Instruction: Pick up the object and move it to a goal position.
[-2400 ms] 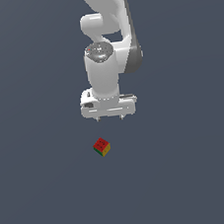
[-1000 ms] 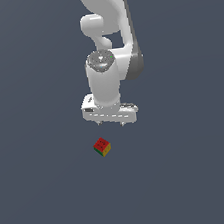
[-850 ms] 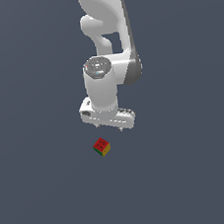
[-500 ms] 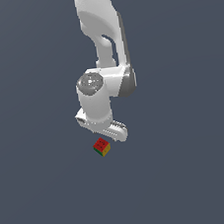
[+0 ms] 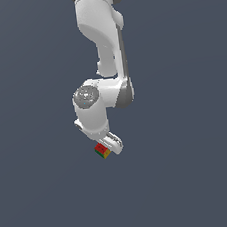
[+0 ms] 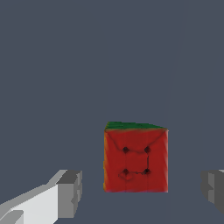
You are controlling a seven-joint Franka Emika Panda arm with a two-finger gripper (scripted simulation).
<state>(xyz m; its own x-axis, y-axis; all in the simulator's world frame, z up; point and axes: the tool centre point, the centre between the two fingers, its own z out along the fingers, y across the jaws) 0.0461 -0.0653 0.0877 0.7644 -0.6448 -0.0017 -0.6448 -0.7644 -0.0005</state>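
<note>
The object [image 5: 102,150] is a small cube with a red top, a green side and a yellow-orange side, resting on the flat dark grey floor. My white gripper [image 5: 109,147] has come down right over it, and its body hides part of the cube in the exterior view. In the wrist view the cube [image 6: 135,158] shows a red face with dark marks and a thin green edge. It lies between my two grey fingertips [image 6: 70,194], with a gap on each side. My gripper [image 6: 142,192] is open and holds nothing.
The white arm [image 5: 102,46] rises from the gripper toward the top of the exterior view. The dark grey floor [image 5: 194,176] stretches all around, with no other object in sight.
The arm has swung down and toward the exterior view's left. The gripper dropped from well above the cube to right over it. The cube has not moved.
</note>
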